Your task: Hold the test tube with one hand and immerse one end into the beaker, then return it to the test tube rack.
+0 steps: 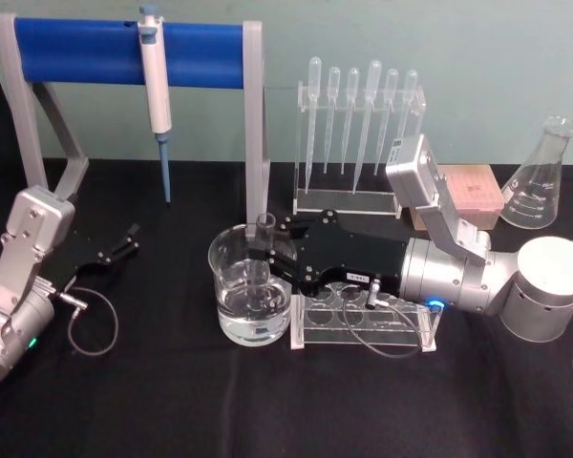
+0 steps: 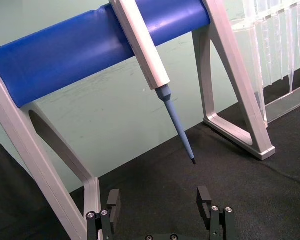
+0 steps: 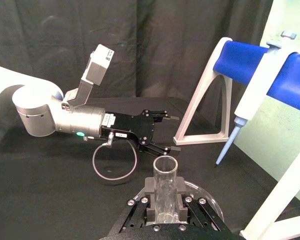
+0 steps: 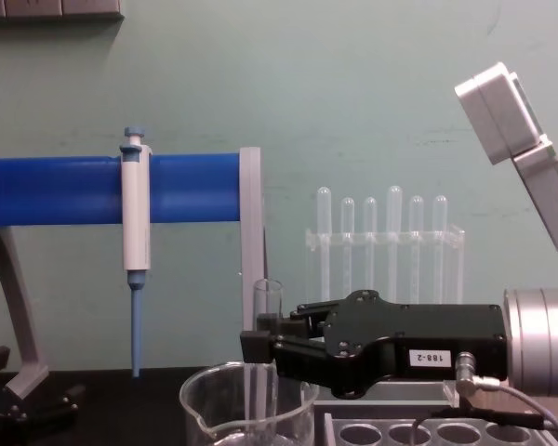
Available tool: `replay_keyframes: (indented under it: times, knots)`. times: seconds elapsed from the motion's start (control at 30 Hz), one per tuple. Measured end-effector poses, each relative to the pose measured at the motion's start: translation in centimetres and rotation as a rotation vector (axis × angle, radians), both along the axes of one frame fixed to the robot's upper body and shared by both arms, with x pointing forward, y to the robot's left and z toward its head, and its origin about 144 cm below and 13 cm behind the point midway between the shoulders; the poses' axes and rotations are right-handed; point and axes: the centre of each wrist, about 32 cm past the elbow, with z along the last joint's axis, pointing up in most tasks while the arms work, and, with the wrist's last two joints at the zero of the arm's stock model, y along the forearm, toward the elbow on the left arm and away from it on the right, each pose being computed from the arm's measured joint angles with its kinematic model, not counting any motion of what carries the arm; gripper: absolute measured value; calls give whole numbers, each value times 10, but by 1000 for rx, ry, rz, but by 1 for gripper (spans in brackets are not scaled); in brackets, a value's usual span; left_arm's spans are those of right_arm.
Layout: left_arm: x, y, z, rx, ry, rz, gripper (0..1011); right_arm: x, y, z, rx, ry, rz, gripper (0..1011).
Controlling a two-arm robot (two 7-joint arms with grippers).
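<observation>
The test tube [image 1: 265,232] stands upright with my right gripper [image 1: 269,264] shut on its middle. Its lower end reaches down inside the beaker [image 1: 231,320], which holds clear water; whether the tip touches the water I cannot tell. From the chest, the test tube [image 4: 267,302] passes below the rim of the beaker [image 4: 205,413], held by the right gripper [image 4: 260,348]. The right wrist view shows the test tube [image 3: 165,185] between black fingers [image 3: 150,189]. My left gripper [image 1: 124,243] rests open at the far left, fingers [image 2: 205,200] apart with nothing between them.
A clear tube rack [image 1: 363,324] lies under my right wrist, right of the beaker. Behind stand a blue-barred stand [image 1: 124,48] with a pipettor [image 1: 155,95], a pipette rack [image 1: 358,143], a pink box [image 1: 468,191] and a conical flask [image 1: 540,181].
</observation>
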Motion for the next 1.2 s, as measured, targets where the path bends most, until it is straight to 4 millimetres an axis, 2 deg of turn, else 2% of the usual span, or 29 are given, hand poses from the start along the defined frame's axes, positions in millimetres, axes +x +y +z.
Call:
replay_keyframes:
  times: [1.2]
  knots:
    - [0, 0, 0, 0, 0, 0, 1000, 0, 0, 1, -1, -1, 0, 234]
